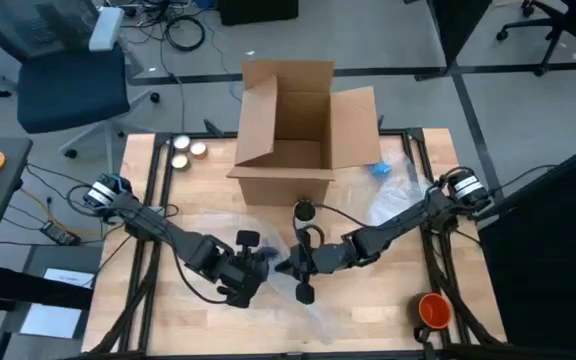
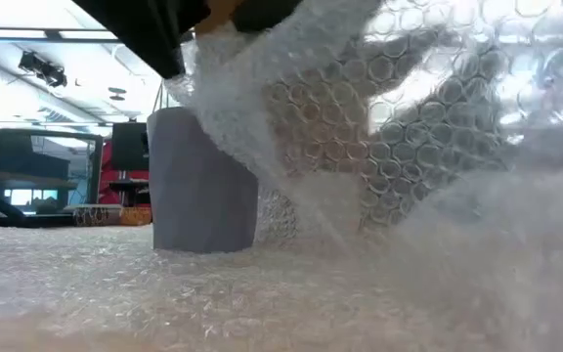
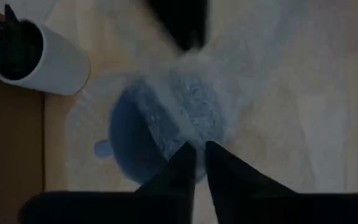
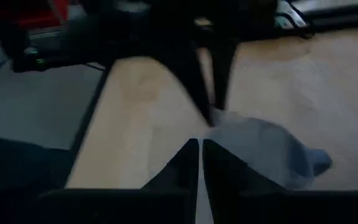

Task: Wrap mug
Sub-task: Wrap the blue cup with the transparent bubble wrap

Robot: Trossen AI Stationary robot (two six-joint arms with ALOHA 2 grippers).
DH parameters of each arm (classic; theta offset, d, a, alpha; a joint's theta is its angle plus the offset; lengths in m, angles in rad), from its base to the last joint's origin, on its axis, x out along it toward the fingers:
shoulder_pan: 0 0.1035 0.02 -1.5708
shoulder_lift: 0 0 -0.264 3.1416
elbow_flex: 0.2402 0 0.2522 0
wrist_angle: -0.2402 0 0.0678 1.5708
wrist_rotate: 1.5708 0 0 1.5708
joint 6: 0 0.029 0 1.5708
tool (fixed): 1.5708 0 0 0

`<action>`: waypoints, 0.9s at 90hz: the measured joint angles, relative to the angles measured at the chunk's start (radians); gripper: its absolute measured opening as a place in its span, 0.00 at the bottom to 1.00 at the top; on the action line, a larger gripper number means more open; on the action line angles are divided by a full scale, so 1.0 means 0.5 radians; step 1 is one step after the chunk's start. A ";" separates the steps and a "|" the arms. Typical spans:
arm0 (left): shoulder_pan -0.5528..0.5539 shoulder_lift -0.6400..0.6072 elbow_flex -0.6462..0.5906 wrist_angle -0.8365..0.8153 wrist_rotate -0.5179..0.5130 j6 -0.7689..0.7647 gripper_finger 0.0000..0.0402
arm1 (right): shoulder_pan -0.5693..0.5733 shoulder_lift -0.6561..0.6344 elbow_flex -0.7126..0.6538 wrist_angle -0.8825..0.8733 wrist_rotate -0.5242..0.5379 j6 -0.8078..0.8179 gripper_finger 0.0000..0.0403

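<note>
A blue-grey mug [image 2: 203, 186] stands upright on a sheet of bubble wrap [image 2: 262, 293] at the table's middle, in front of the box. From above, in the left wrist view, the mug [image 3: 126, 146] is half covered by a raised fold of the wrap [image 3: 188, 106]. My left gripper [image 1: 264, 263] and my right gripper [image 1: 288, 265] meet over the mug from either side, each shut on that fold. In the right wrist view the mug [image 4: 266, 155] lies just past my fingers. My left gripper pinches the raised fold of bubble wrap [image 3: 194, 140] between its two fingertips, above the mug's rim. The fingers slant down from the table's left. The wrap drapes slack over the mug's mouth. My right gripper pinches the same fold [image 4: 211, 127] between its fingertips, coming from the table's right, slanting down. One layer or several, I cannot tell. The wrap falls slack from the hold toward the table [image 2: 409, 156].
An open cardboard box [image 1: 293, 125] stands at the far middle. A white cup with dark things in it [image 3: 39, 56] stands near the mug. Two small round things [image 1: 186, 150] lie far left, an orange object [image 1: 433, 308] near right, and more wrap [image 1: 398, 190] far right.
</note>
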 joint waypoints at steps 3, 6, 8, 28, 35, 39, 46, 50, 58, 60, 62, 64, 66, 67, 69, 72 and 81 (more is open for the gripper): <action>0.000 0.000 0.000 -0.020 -0.038 0.001 0.01 | 0.028 -0.032 0.000 -0.012 0.001 -0.016 0.00; -0.001 0.000 0.000 -0.034 -0.092 0.001 0.01 | 0.057 -0.067 0.000 -0.033 0.005 -0.031 0.00; 0.000 0.000 0.000 -0.039 -0.124 0.000 0.00 | 0.081 -0.094 0.000 -0.054 0.013 -0.041 0.00; 0.009 -0.019 0.000 -0.112 -0.315 -0.050 0.00 | 0.363 -0.316 0.004 -0.320 0.321 0.075 0.00; 0.009 -0.019 0.000 -0.140 -0.324 -0.088 0.00 | 0.455 -0.320 0.004 -0.417 0.448 0.188 0.00; 0.009 -0.019 0.000 -0.159 -0.324 -0.118 0.00 | 0.499 -0.307 0.003 -0.473 0.494 0.273 0.00; 0.009 -0.019 0.000 -0.230 -0.327 -0.194 0.00 | 0.563 -0.254 0.003 -0.529 0.517 0.439 0.00; 0.009 -0.019 0.000 -0.266 -0.327 -0.235 0.00 | 0.593 -0.214 0.002 -0.561 0.514 0.531 0.00; 0.009 -0.019 0.000 -0.326 -0.334 -0.306 0.00 | 0.642 -0.129 0.001 -0.567 0.471 0.669 0.00; 0.009 -0.019 0.000 -0.332 -0.335 -0.316 0.00 | 0.654 -0.115 0.001 -0.566 0.463 0.695 0.00; 0.008 -0.019 0.000 -0.333 -0.338 -0.324 0.00 | 0.664 -0.104 0.001 -0.566 0.456 0.720 0.00; 0.008 -0.019 0.000 -0.332 -0.339 -0.334 0.00 | 0.671 -0.091 0.001 -0.564 0.456 0.745 0.00; 0.006 -0.019 0.000 -0.330 -0.339 -0.342 0.00 | 0.680 -0.087 0.001 -0.565 0.455 0.767 0.00; 0.005 -0.019 0.000 -0.330 -0.339 -0.346 0.00 | 0.682 -0.085 0.001 -0.567 0.455 0.778 0.00; 0.003 -0.019 0.000 -0.330 -0.339 -0.347 0.00 | 0.695 -0.084 0.000 -0.575 0.459 0.798 0.00; 0.002 -0.018 0.000 -0.329 -0.339 -0.347 0.00 | 0.706 -0.083 0.000 -0.580 0.471 0.817 0.00; 0.001 -0.018 0.000 -0.325 -0.339 -0.347 0.00 | 0.725 -0.084 0.000 -0.568 0.511 0.827 0.00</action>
